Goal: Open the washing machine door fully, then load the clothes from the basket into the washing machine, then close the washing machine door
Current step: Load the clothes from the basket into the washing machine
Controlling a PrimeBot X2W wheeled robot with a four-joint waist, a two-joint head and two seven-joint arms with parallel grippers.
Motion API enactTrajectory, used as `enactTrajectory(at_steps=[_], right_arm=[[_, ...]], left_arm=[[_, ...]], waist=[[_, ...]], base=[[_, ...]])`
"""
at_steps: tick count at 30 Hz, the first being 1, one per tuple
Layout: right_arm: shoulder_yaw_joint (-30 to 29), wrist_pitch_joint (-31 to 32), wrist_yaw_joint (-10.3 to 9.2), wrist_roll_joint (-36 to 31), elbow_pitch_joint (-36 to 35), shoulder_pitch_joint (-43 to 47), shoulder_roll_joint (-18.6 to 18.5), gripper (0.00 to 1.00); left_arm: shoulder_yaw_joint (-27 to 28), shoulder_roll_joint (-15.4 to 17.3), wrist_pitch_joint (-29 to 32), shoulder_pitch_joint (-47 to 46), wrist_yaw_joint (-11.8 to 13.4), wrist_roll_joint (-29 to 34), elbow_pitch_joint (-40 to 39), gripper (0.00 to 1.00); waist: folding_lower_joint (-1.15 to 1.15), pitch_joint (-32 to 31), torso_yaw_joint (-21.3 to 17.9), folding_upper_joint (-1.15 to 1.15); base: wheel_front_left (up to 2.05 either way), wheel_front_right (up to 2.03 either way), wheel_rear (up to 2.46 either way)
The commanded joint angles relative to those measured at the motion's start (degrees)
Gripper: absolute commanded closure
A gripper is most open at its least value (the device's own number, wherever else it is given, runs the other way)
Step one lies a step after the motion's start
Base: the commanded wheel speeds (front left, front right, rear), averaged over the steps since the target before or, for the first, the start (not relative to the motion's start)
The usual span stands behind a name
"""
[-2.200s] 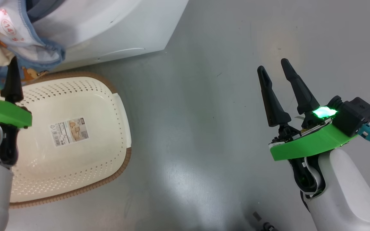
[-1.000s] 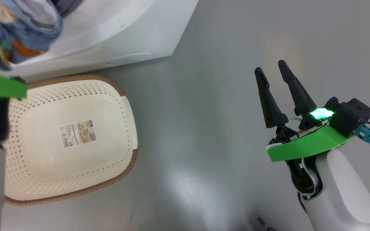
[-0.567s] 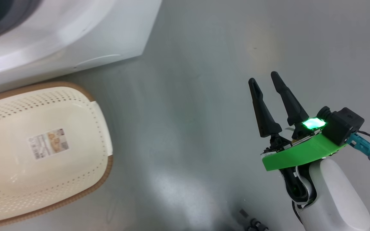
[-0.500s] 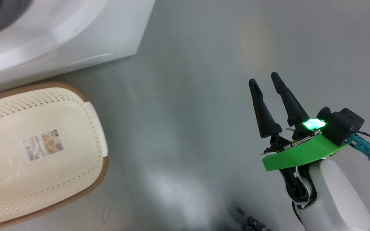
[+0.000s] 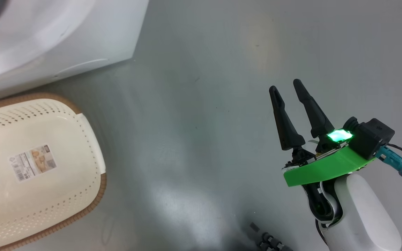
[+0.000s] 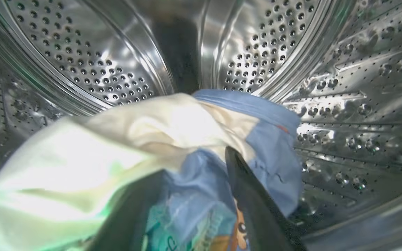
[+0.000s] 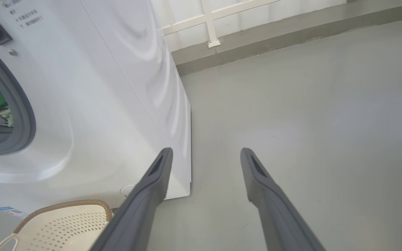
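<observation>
Left end effector (image 6: 192,164) spread inside the drum (image 6: 82,52), clothes (image 6: 152,136) draped over it (right end effector (image 5: 284,85) spread, empty). I'd back out straight so nothing snags.

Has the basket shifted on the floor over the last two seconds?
No. The basket sits further left in the head view, but the washing machine slid left with it: the camera turned, and the basket keeps its place below the machine's front.
</observation>
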Motion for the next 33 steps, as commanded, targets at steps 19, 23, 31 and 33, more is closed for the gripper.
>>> enactTrajectory(at_steps=[19,23,31,33], right_arm=[[0.4,-0.3,0.09,-0.3,-1.0,1.2,-1.5,0.00],[0.4,-0.3,0.09,-0.2,-0.6,1.2,-1.6,0.00],[0.3,-0.3,0.09,-0.1,-0.1,2.1,-2.2,0.00],[0.3,-0.3,0.09,0.0,0.1,2.5,-2.4,0.00]], left_arm=[[1.1,-2.8,-1.3,9.8,-2.7,-2.5,-3.4,0.00],[2.6,-3.4,-1.4,17.1,-2.6,-1.9,-11.7,0.00],[6.9,-4.8,-1.4,32.1,-2.9,-2.5,-26.8,0.00],[7.4,-5.3,-1.4,35.5,-2.9,-2.6,-30.0,0.00]], waist=[[0.00,-6.1,6.2,0.00],[0.00,-8.1,7.0,0.00],[0.00,-12.0,8.7,0.00],[0.00,-13.1,9.2,0.00]], base=[[0.00,0.00,0.00],[0.00,0.00,0.00],[0.00,0.00,0.00],[0.00,0.00,0.00]])
